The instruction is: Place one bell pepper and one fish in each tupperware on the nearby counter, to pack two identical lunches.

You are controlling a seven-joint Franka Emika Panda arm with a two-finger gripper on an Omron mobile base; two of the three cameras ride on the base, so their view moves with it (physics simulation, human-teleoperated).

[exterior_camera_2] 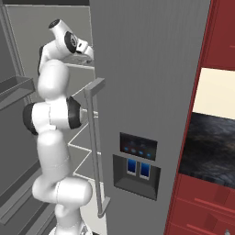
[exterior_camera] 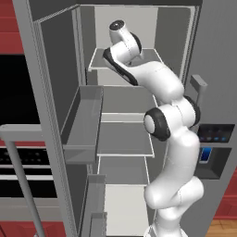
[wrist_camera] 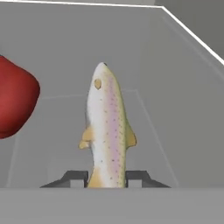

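In the hand view a pale speckled fish (wrist_camera: pixel 107 131) with a pinkish stripe lies lengthwise on a grey fridge shelf, head pointing away. My gripper (wrist_camera: pixel 107 178) is shut on its tail end, one dark fingertip (wrist_camera: pixel 76 178) pressed to each side. A glossy red bell pepper (wrist_camera: pixel 15 103) sits on the same shelf to the left of the fish, partly cut off by the frame edge. The white arm (exterior_camera: pixel 157 78) reaches up into the open fridge's top shelf. The black marbled counter (exterior_camera_2: pixel 213 142) lies to the right of the fridge. The tupperware is out of view.
The fridge's open left door carries grey bins (exterior_camera: pixel 85 120) close beside the arm. The closed right door has a vertical handle (exterior_camera_2: pixel 94 137) and a dispenser panel (exterior_camera_2: pixel 137 165). Grey shelves (exterior_camera: pixel 125 139) stack below the hand. Dark-red drawers (exterior_camera_2: pixel 202 206) sit under the counter.
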